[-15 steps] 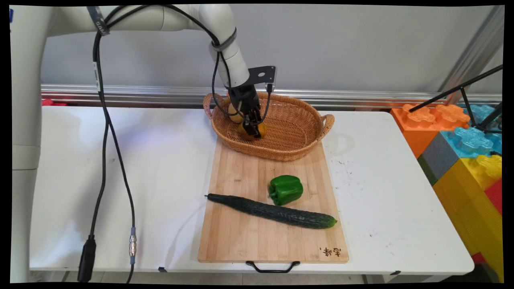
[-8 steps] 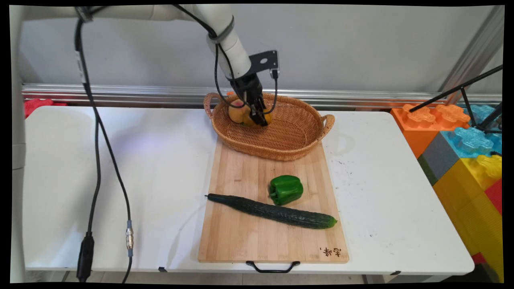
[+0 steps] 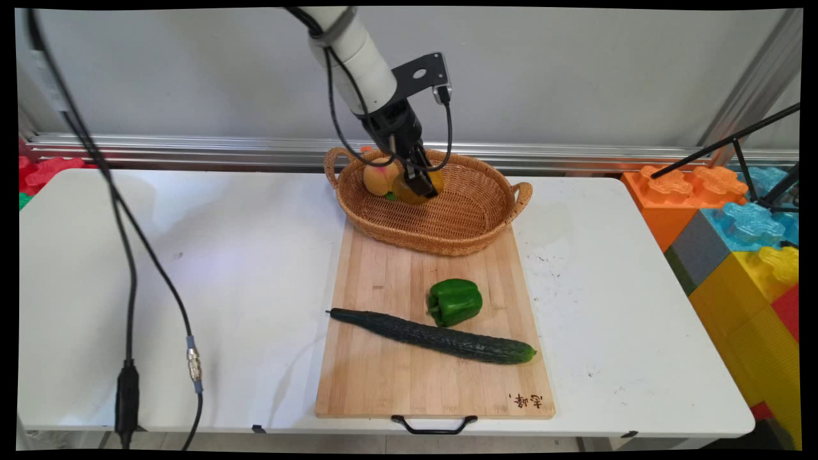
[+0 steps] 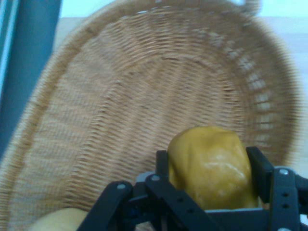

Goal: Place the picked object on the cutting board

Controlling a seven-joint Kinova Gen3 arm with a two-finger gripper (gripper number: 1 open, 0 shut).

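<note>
While the white table carries everything in the scene, a wooden cutting board lies along its middle, its black handle at the 6 o'clock edge and its 12 o'clock end tucked under a wicker basket. Resting flat across the board's lower half, a long cucumber has its stem end toward 9 o'clock, and a green bell pepper sits just beside it at 12 o'clock. Inside the basket, a peach leans against the 10 o'clock wall. Just beside it at 3 o'clock, the gripper hangs above the basket floor, its two fingers clamped on either side of a yellow-orange fruit, which appears lifted clear of the weave.
</note>
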